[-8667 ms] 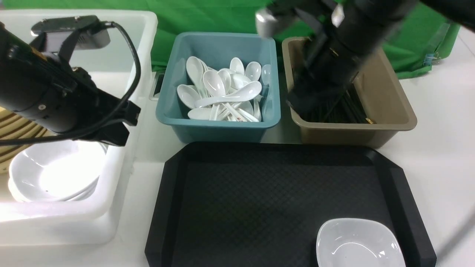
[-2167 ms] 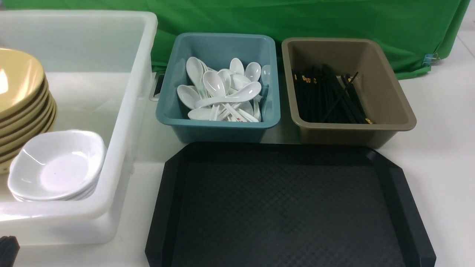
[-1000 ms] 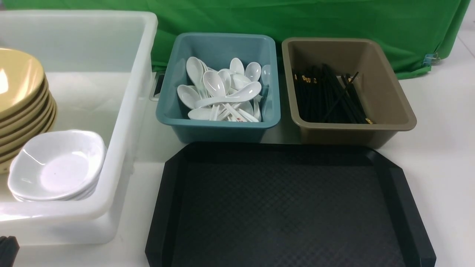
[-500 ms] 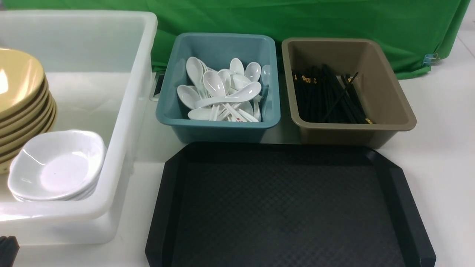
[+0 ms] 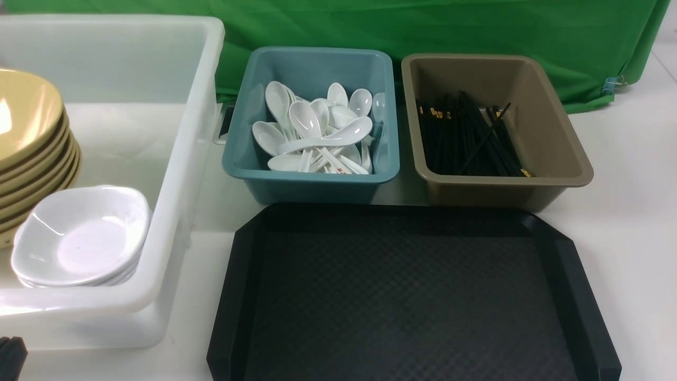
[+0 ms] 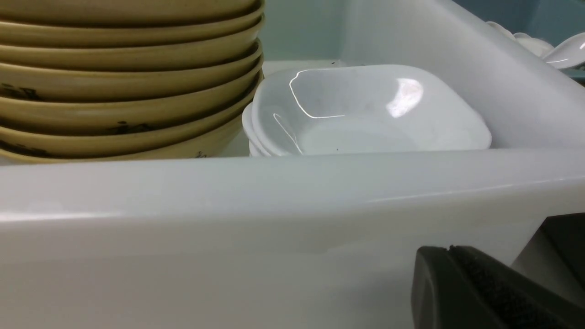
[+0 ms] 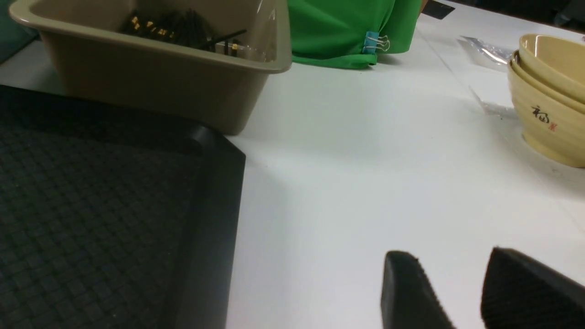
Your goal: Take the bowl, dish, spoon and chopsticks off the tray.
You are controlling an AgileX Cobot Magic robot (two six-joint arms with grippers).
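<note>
Looking forward from between the arms, the tray (image 5: 412, 296) lies bare on the white table (image 5: 629, 227), its dimpled black floor carrying nothing. Behind it stand two tubs side by side: the teal tub (image 5: 312, 182) heaped with white spoons (image 5: 317, 132), and the brown tub (image 5: 502, 185) holding a bundle of black chopsticks (image 5: 468, 140) with gold-banded ends. To the left sits a large white bin (image 5: 174, 174), and inside it a stack of mustard bowls (image 5: 31, 137) stands against a short stack of white dishes (image 5: 79, 238), the dishes at the near corner. A dark scrap of the left gripper (image 5: 11, 357) shows at the lower left corner, just outside the bin. From the left wrist, the bin's near wall (image 6: 274, 219) fills the middle, with the bowls (image 6: 128, 77) and the dishes (image 6: 365, 114) just beyond it, touching each other; the left gripper (image 6: 457, 274) shows its two dark pads pressed flat together, empty. From the right wrist, the tray's cut corner (image 7: 215, 183) and the brown tub (image 7: 160, 82) sit beside open white table; a few more tan bowls (image 7: 548, 105) are stacked well off to the side, and green cloth (image 7: 343, 27) with a blue clip (image 7: 371, 42) hangs behind. The right gripper (image 7: 461, 292) hangs low over bare table, its fingers (image 7: 406, 292) parted by a moderate gap with nothing between them.
</note>
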